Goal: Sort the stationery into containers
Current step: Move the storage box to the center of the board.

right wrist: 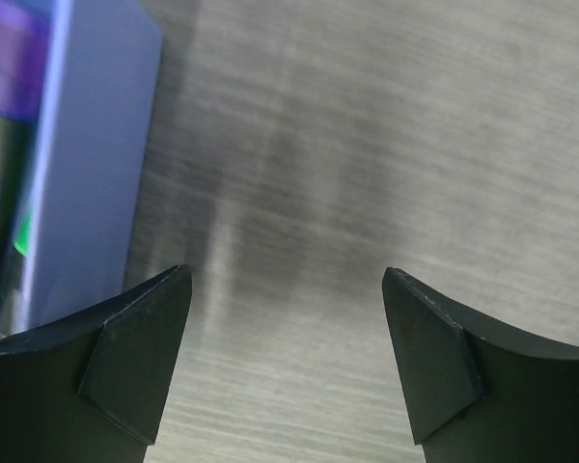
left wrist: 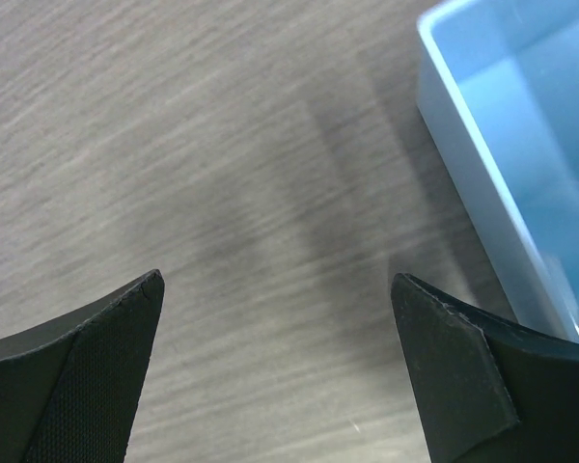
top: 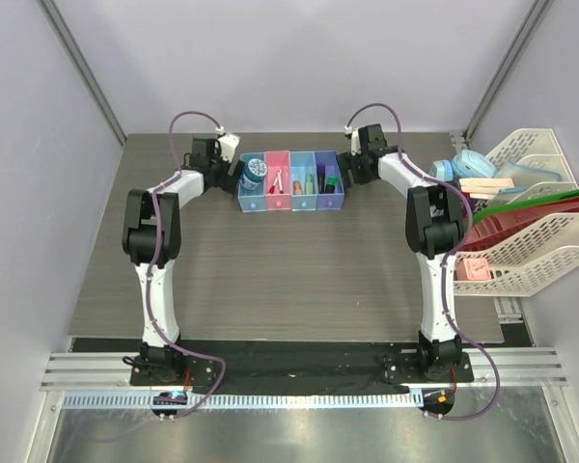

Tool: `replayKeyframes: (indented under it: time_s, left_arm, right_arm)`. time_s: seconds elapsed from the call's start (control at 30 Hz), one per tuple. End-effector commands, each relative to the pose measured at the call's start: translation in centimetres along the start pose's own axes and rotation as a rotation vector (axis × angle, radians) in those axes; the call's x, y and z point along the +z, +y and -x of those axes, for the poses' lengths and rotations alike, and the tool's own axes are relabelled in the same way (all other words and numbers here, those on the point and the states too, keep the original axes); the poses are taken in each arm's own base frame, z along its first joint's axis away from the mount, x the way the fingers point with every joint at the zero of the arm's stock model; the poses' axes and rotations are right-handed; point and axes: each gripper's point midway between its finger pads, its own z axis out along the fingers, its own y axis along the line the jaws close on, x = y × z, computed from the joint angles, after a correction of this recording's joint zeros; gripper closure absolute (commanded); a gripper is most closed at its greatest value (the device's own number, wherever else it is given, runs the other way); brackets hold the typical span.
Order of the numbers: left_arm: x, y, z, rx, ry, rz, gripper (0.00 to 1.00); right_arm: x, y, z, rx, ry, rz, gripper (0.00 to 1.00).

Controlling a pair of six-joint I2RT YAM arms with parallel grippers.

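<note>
— Between the two grippers, what is sitting on the table (top: 270,270)?
— The row of bins (top: 291,206) is lying there, its long axis running straight from one gripper to the other. The white racks (top: 550,256) are standing well off, out beyond the right arm.
— How are the hands standing?
— The left gripper (left wrist: 280,289) is hanging wide open over bare wood and gripping nothing, with the blue bin (left wrist: 482,183) just beside it on its right. The right gripper (right wrist: 288,280) is gaping too, also empty, with the purple bin (right wrist: 87,164) just beside it on its left.
— And what are the bins holding?
— The blue jar (top: 254,174) is resting in the blue one, nearest the left gripper. The highlighter (top: 325,179) is lying in the purple one, nearest the right. Between them, a marker (top: 277,180) is sitting in the pink bin (top: 278,200) and small pieces (top: 302,181) in the light blue bin (top: 303,200). I am spotting nothing loose near either hand, so I am judging the sorting as nearly done.
</note>
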Motion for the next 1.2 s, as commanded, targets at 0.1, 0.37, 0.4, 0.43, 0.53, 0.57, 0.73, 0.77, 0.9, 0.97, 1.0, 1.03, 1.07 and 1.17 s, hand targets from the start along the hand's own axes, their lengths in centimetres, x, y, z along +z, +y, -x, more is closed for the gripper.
replayKeyframes:
  time_s: [0.1,0.37,0.4,0.43,0.53,0.57,0.73,0.77,0.9,0.97,1.0,1.03,1.07,1.17]
  left_arm:
    - [-2.9,-6.1,1.6,0.049,-0.031,-0.147,0.01]
    - [-4.2,-9.3,0.5,0.076,-0.009,-0.208,0.02]
    - [-4.3,-9.5,0.4,0.076,-0.008,-0.209,0.02]
    - [-4.4,-9.6,0.3,0.082,-0.008,-0.212,0.02]
    - [-4.7,-10.0,0.1,0.087,0.000,-0.216,0.02]
    - [-4.8,-10.1,-0.1,0.086,0.004,-0.217,0.02]
    - [-5.6,-11.3,-0.8,0.103,0.032,-0.245,0.02]
    - [-5.8,-11.6,-0.9,0.110,0.037,-0.252,0.02]
    - [-6.8,-12.8,-1.3,0.145,0.059,-0.279,0.02]
    - [-7.4,-13.8,-1.9,0.163,0.082,-0.299,0.02]
    - [-7.8,-14.0,-1.6,0.169,0.076,-0.300,0.02]
    - [-8.1,-14.6,-1.9,0.178,0.084,-0.312,0.02]
    - [-8.4,-14.8,-2.1,0.184,0.090,-0.318,0.02]
    - [-9.4,-16.0,-2.4,0.198,0.108,-0.344,0.01]
  right_arm:
    - [-4.3,4.0,2.9,-0.031,-0.109,0.075,0.14]
    - [-5.2,6.4,0.8,-0.061,-0.099,0.098,0.14]
    - [-5.2,6.6,0.6,-0.064,-0.099,0.102,0.14]
    - [-5.3,6.8,0.3,-0.067,-0.096,0.107,0.14]
    - [-5.5,7.7,-0.2,-0.079,-0.091,0.117,0.14]
    - [-5.8,7.9,-0.6,-0.085,-0.087,0.120,0.14]
    - [-6.7,8.9,-1.5,-0.117,-0.081,0.126,0.15]
    - [-6.9,9.1,-1.7,-0.119,-0.078,0.128,0.14]
    - [-7.8,9.8,-2.2,-0.134,-0.080,0.139,0.14]
    - [-7.9,9.9,-3.2,-0.141,-0.062,0.140,0.14]
    - [-8.2,10.4,-3.4,-0.152,-0.063,0.144,0.15]
    - [-8.5,10.4,-3.5,-0.158,-0.065,0.144,0.14]
    - [-8.4,10.6,-4.2,-0.162,-0.052,0.148,0.15]
    - [-8.6,10.8,-5.2,-0.169,-0.037,0.149,0.15]
